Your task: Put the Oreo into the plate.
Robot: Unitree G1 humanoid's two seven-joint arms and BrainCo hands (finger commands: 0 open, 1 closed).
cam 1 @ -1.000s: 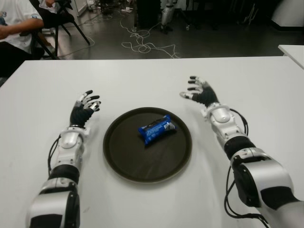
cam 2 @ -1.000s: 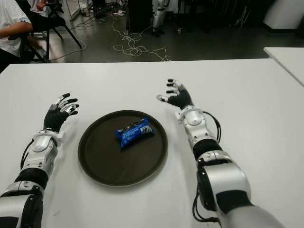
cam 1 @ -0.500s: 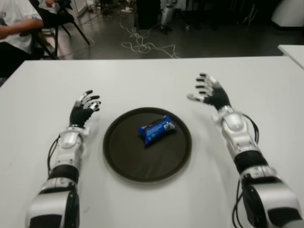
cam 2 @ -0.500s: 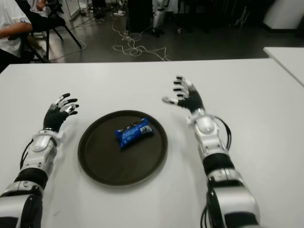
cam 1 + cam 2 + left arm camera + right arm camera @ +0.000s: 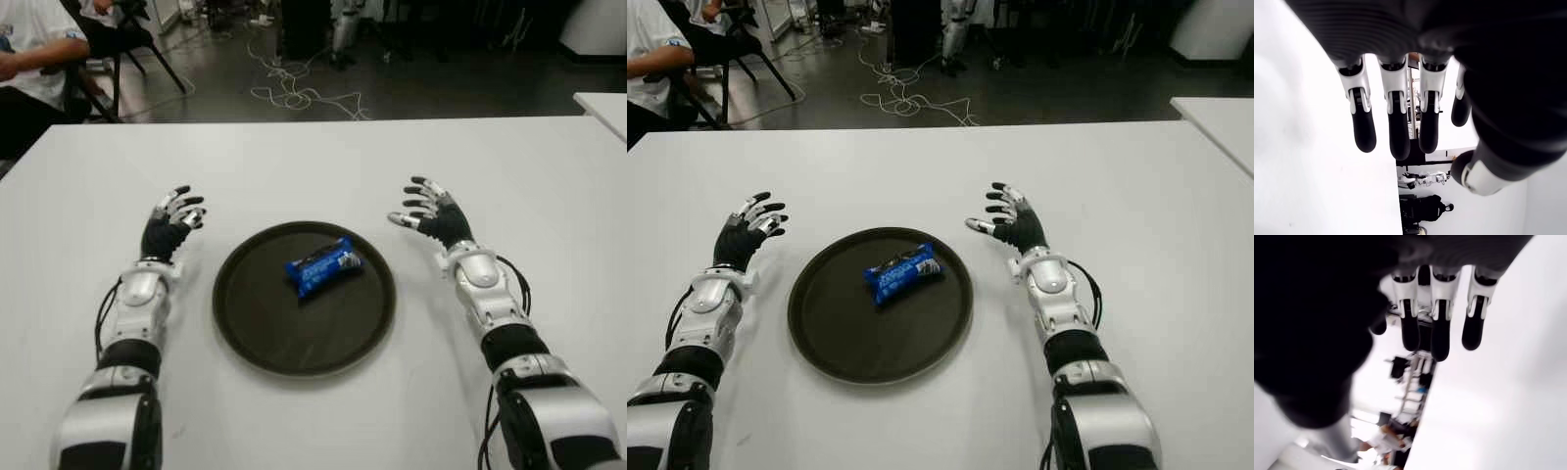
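A blue Oreo pack [image 5: 323,266] lies inside the dark round plate [image 5: 265,333] at the middle of the white table. My right hand [image 5: 427,211] is to the right of the plate, low over the table, fingers spread and empty [image 5: 1440,308]. On the plate's left, my left hand [image 5: 172,217] has relaxed fingers holding nothing [image 5: 1396,112].
The white table [image 5: 313,157] stretches wide around the plate. Beyond its far edge are floor cables [image 5: 294,88], a chair and a seated person [image 5: 39,49] at the far left. Another table corner [image 5: 602,103] shows at the far right.
My right hand has drawn away from the plate's far right rim, out to the right, and come down lower toward the table. The left hand and the Oreo pack stayed put.
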